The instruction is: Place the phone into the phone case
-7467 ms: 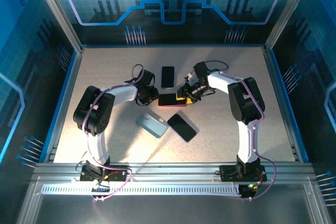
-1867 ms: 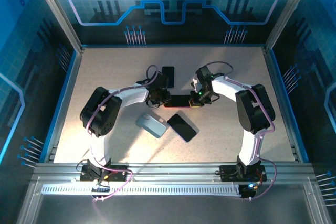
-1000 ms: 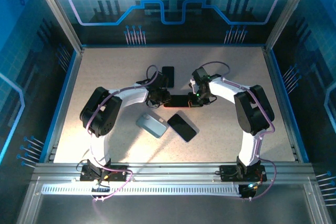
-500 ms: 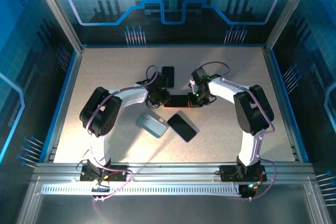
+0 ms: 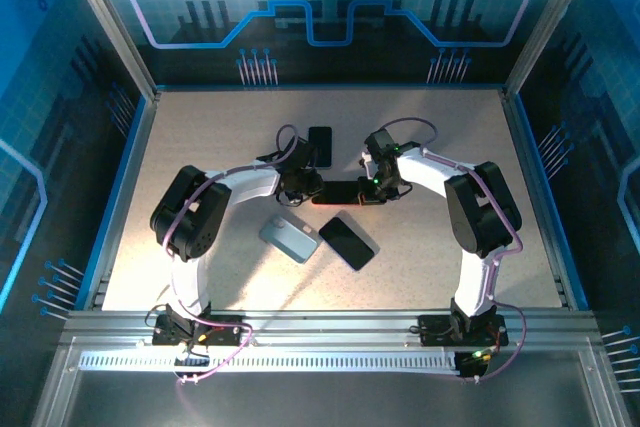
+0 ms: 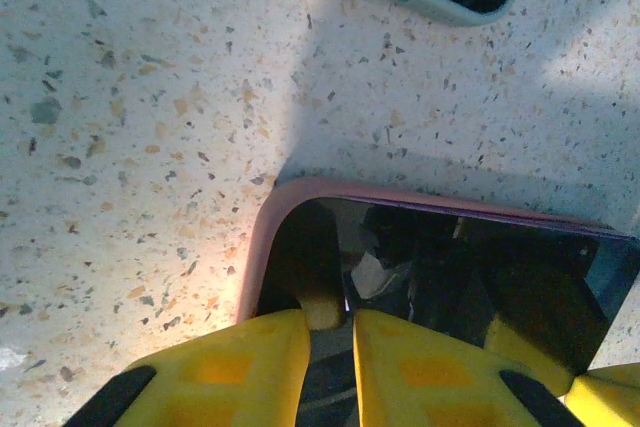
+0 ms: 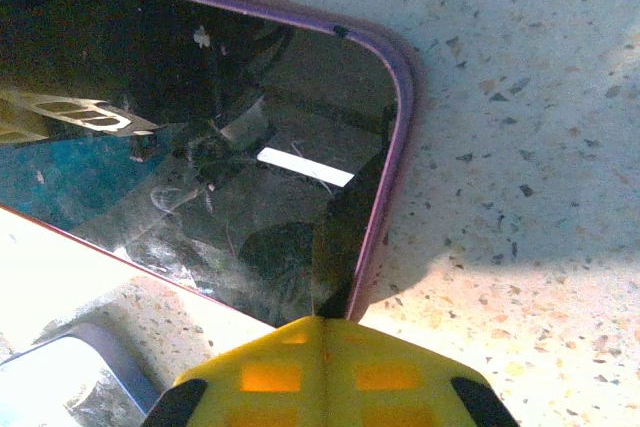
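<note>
The left claw (image 6: 330,332) rested its yellow tips on one end of the phone (image 6: 450,267), with a narrow slit between its fingers. Whether they pinched anything could not be told. The right claw (image 7: 325,332) was clenched on the rim of the pink phone case (image 7: 403,137), and the phone lay just ahead of it, between both claws.

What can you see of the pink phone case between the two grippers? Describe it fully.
The pink phone case lies flat on the speckled table and holds a dark, glossy phone inside its thin, rounded, rubbery-looking rim. The left gripper sits at one end, and the shut right gripper sits at the other.
</note>
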`<act>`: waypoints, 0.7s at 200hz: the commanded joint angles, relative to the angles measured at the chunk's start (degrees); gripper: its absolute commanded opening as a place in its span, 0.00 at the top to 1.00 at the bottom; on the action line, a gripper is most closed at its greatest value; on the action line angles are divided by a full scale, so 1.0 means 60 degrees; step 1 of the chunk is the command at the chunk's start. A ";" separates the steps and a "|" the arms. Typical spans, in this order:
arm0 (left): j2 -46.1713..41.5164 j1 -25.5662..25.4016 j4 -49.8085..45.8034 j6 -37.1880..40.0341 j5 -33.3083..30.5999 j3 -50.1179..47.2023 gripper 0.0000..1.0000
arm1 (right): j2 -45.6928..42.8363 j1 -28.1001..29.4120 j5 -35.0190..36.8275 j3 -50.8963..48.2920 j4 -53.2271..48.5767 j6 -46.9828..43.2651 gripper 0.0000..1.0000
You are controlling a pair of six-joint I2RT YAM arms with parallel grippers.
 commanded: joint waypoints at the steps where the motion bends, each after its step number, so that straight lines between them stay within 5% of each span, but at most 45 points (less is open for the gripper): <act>1: 0.0313 0.0086 -0.0766 0.0114 -0.0151 -0.0469 0.77 | 0.2387 0.1183 -0.0528 -0.1642 0.0486 0.0104 1.00; 84: 0.0257 0.0064 -0.0810 0.0149 -0.0407 -0.0557 0.77 | -0.0985 0.0275 -0.0325 0.0404 -0.1156 -0.0057 1.00; 140: 0.0298 0.0059 -0.0894 0.0235 -0.0456 -0.0528 0.78 | -0.1034 -0.0008 -0.0479 0.1227 -0.1510 -0.0231 1.00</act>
